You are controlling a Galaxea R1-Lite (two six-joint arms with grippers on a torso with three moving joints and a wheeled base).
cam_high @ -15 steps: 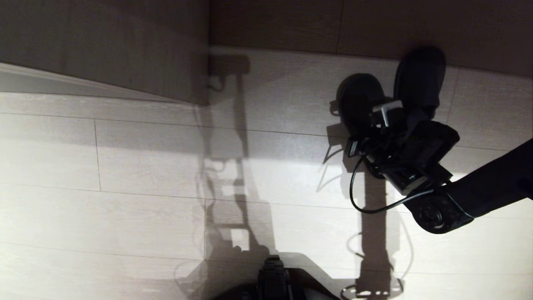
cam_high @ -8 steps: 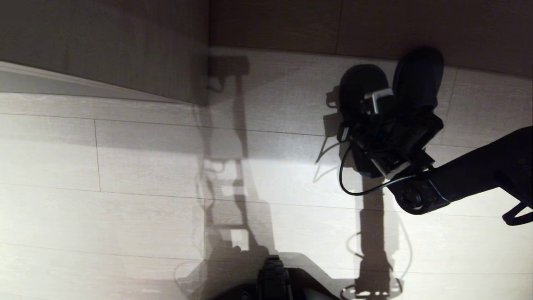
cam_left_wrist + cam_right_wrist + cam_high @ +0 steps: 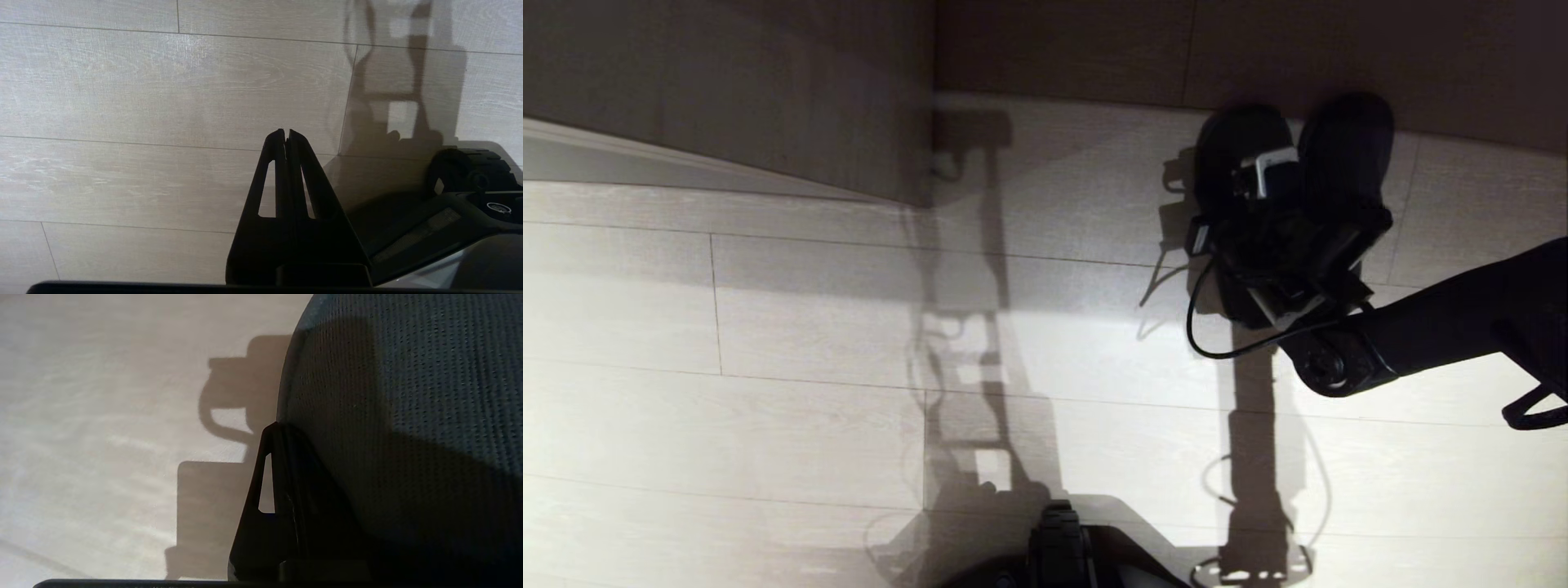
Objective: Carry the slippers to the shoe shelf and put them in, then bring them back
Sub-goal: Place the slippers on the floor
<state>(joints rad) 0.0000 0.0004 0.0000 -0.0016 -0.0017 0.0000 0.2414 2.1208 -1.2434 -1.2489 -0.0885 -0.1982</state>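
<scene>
- the right gripper (image 3: 1278, 214) sat at the upper right of the head view, its arm (image 3: 1445, 331) reaching in from the right edge of the frame.
- its fingers were pressed together, holding neither slipper, with the dark pair jutting out beyond the gripper toward the top of the frame.
- the two slippers lay side by side and touching, toes toward the top; the left one (image 3: 1232, 151) showed a bit lower in the frame than the right one.
- a black cable (image 3: 1201, 331) looped out below the wrist, and a pale bracket (image 3: 1276, 167) on the gripper body stood out against the dark shoes.
- in the right wrist view, woven navy fabric (image 3: 408, 428) filled the right half of the frame, right against the closed fingers (image 3: 273, 469).
- the slippers were on pale floor planks (image 3: 809, 327), close to the dark wood panel (image 3: 1258, 49) running along the top of the head view.
- a beige wood-grain panel (image 3: 727, 90) with a pale edge filled the upper left of the head view, well apart from the slippers; whether it belonged to the shoe shelf could not be told.
- the left gripper (image 3: 286, 134) hung over bare floor in its own wrist view, fingers shut on nothing, with the robot's base (image 3: 470, 192) at lower right of that frame.
- long shadows of the robot striped the floor through the middle of the head view.
</scene>
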